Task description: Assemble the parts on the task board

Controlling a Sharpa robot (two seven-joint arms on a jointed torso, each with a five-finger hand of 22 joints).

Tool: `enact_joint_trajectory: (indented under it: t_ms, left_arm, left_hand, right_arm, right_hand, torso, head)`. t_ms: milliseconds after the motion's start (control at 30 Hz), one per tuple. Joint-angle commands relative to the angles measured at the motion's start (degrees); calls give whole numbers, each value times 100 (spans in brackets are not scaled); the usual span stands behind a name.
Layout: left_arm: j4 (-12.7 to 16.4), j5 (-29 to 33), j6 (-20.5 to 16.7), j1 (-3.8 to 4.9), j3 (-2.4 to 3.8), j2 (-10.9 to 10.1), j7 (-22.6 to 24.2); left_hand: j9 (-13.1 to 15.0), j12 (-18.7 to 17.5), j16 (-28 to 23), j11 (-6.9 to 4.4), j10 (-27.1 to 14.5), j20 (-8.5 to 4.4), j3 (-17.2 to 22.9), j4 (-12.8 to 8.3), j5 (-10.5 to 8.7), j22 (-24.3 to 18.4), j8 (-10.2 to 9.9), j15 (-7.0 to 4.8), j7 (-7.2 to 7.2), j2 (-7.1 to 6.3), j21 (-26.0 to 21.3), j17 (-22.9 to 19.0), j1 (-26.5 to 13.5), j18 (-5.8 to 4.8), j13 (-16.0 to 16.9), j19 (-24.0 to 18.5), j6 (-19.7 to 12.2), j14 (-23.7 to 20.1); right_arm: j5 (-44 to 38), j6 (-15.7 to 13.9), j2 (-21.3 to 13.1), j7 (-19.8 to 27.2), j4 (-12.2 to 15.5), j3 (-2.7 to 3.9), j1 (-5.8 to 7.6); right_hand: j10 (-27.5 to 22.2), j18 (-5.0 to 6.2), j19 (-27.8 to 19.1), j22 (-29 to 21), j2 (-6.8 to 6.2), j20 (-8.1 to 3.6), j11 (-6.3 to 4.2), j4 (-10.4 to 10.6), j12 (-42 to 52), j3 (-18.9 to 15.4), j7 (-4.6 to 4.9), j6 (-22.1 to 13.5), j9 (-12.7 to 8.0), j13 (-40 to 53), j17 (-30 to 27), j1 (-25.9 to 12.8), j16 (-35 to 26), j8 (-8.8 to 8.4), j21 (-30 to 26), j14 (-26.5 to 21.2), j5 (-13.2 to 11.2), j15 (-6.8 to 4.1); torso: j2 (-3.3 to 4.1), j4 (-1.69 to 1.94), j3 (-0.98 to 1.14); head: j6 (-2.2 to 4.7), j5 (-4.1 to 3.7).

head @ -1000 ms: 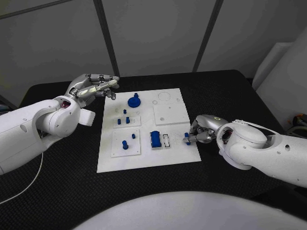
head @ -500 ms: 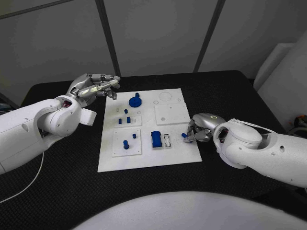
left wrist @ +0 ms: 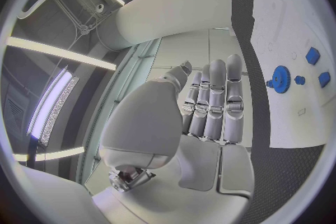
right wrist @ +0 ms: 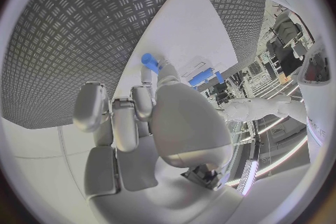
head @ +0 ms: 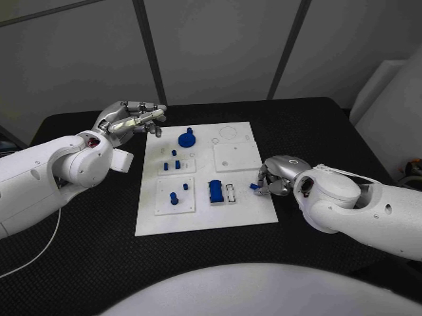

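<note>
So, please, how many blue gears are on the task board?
1: the blue gear stands near the far edge of the task board, toward the left hand. The right hand might hide another.

My arms are bulky glossy white shells. A thin white cable (head: 26, 260) trails under the left one. Both hands, left (head: 130, 119) and right (head: 276, 176), are silver metal.

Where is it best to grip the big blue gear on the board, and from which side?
Probably from above, fingers on opposite sides of the toothed rim. The gear lies flat on the board, so its underside is closed off, and the rim is its widest free edge. The left hand is nearer; the right hand holds a small blue part.
</note>
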Motion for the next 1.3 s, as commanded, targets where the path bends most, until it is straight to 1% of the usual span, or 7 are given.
enact_joint_trajectory:
  t_ms: [33,233,733,800,900,1067,1300]
  left_arm:
    - [19,29,60,9,3,-2,-6]
    - [17,29,72,7,3,7,-3]
    - [64,29,129,5,3,4,-15]
    - [95,29,146,5,3,5,-22]
    - [115,29,157,5,3,14,-28]
    - [108,28,149,5,3,21,-36]
    - [97,28,163,6,3,35,-40]
  left_hand:
    - [-6,21,-38,1,-36,39,4,-8,7,-6,25,-4,11,64,-40,5,12,-69,5,0,-45,-33]
    - [-6,22,-39,3,-41,39,7,-8,8,-6,25,-4,13,69,-41,5,14,-69,5,0,-49,-34]
    - [-10,26,-43,17,-75,45,0,11,4,-13,21,7,26,72,-51,10,-9,-72,4,-5,-81,-45]
    - [-10,26,-43,17,-75,45,0,11,4,-13,21,7,26,72,-51,10,-9,-72,4,-5,-81,-45]
    - [-10,26,-43,19,-81,46,1,14,4,-13,21,8,28,75,-52,11,-11,-72,4,-6,-85,-47]
    - [-11,28,-44,22,-90,48,1,22,4,-15,21,12,32,82,-55,13,-18,-73,4,-7,-93,-50]
    - [-11,30,-44,24,-93,49,2,25,5,-16,22,13,33,85,-56,13,-20,-73,4,-8,-95,-51]
  right_arm:
    - [229,-138,-38,-205,3,-38,-41]
    - [530,-591,-108,-204,220,-35,-39]
    - [1829,-1180,-237,-177,620,-22,-29]
    - [1984,-1193,-216,-166,619,-21,-27]
    - [2176,-1135,-136,-146,578,-20,-26]
    - [2387,-852,68,-132,422,-19,-23]
    - [2506,-687,295,-116,253,-18,-18]
  right_hand:
    - [7,53,13,23,339,19,1,1,64,87,-41,61,-77,62,538,208,-14,-17,-5,407,112,-15]
    - [60,35,70,96,452,-12,-31,26,165,369,-79,127,-106,140,613,275,33,-52,54,424,-242,-45]
    - [127,9,156,209,371,-36,-66,134,242,584,-120,263,-148,195,694,167,84,-110,146,440,-130,-72]
    - [132,8,160,215,359,-38,-69,139,248,601,-123,276,-150,200,699,162,87,-112,150,441,-121,-74]
    - [134,9,157,211,344,-42,-75,145,248,631,-132,304,-150,199,698,154,87,-111,147,441,-114,-78]
    - [122,14,140,189,280,-50,-85,249,204,694,-145,367,-159,163,681,20,76,-127,126,437,-109,-88]
    - [132,15,139,191,193,-60,-96,366,193,736,-159,428,-160,154,689,-137,79,-140,123,438,166,-97]
  torso:
    - [2,4,3]
    - [4,10,6]
    - [4,-4,-10]
    - [4,2,-20]
    - [8,6,-1]
    - [10,3,-5]
    - [10,9,-4]
  head:
    - [0,7]
    - [0,21]
    - [0,37]
    - [0,29]
    - [0,43]
    - [0,33]
    - [0,62]
